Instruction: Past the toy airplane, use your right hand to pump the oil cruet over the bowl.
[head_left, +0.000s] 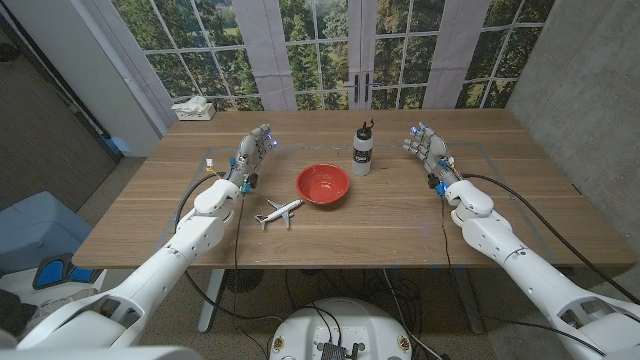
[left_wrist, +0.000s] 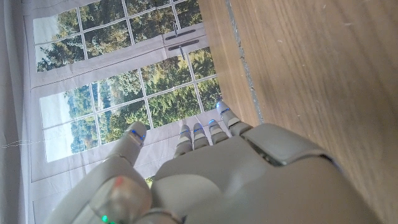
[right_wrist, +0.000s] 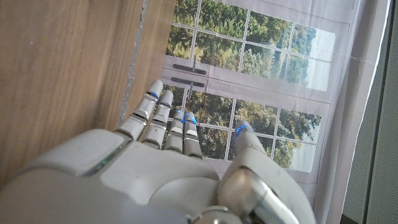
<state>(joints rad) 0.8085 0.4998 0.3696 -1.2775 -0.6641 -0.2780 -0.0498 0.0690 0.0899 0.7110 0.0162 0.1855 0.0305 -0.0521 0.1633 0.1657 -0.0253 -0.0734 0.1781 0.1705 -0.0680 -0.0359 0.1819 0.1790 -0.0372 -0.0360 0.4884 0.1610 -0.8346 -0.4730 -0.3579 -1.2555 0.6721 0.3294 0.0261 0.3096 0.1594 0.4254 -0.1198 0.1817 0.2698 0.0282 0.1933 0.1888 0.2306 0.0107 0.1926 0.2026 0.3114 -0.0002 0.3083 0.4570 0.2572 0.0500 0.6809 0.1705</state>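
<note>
At the far left corner of the wooden table (head_left: 400, 225) a tissue box (head_left: 193, 109) is seen. The left hand (head_left: 256, 146) is held over the left part of the table, well apart from everything on it; nothing is gripped, and its fingers (left_wrist: 200, 135) are seen extended and slightly apart, pointing toward the windows. Just to the right of the left forearm, the toy airplane (head_left: 279, 212) is found lying on the table, near the front-left of the bowl (head_left: 323, 184) but not touching it. The red bowl is placed at about the table's middle. Just behind and to the right of the bowl, the oil cruet (head_left: 363, 149) is seen standing upright, a clear bottle with a dark pump top and a dark label. Further right, the right hand (head_left: 427, 147) is held open with nothing in it, its fingers (right_wrist: 163, 111) stretched toward the windows, near the cruet but apart from it.
</note>
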